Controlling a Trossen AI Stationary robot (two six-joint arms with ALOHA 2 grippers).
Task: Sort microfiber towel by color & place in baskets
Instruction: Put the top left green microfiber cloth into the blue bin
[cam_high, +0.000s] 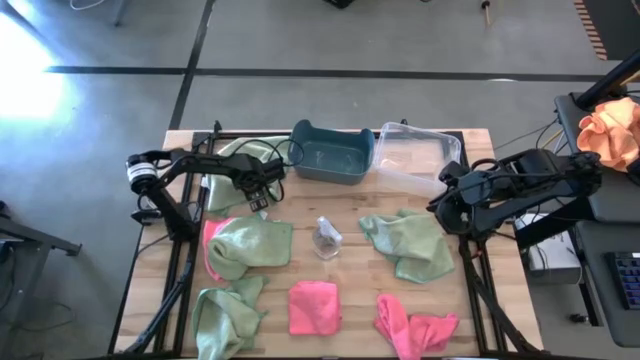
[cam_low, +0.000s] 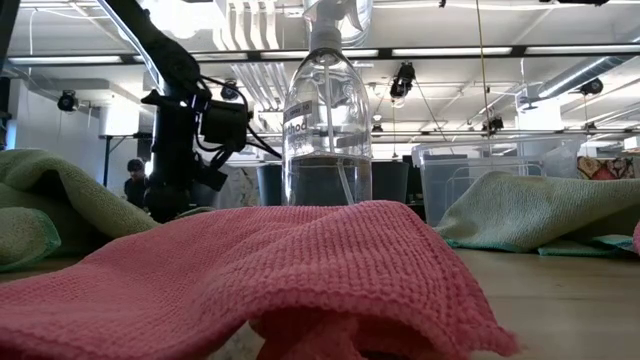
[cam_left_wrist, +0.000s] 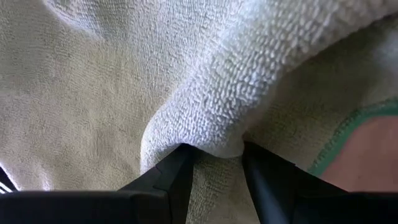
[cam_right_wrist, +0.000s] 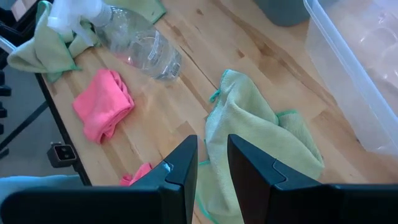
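Note:
Several light green and pink microfiber towels lie on the wooden table. My left gripper points steeply down at the far left, part open around a fold of a green towel near the teal basket. Beside that basket stands the clear basket. My right gripper hangs high above another green towel at the right, its fingers a narrow gap apart with nothing between them. A further green towel lies on a pink one. My left gripper has a raised fold of the green towel between its two parted fingertips, not yet pinched, coming from above and pointing steeply down. The cloth spreads out around the fingers, and its green hemmed edge shows to one side. Whether the towel is lifted I cannot tell.
A clear spray bottle stands mid-table between the towels. Near the front edge lie two pink towels and a green one. An orange cloth bundle sits off the table at the right.

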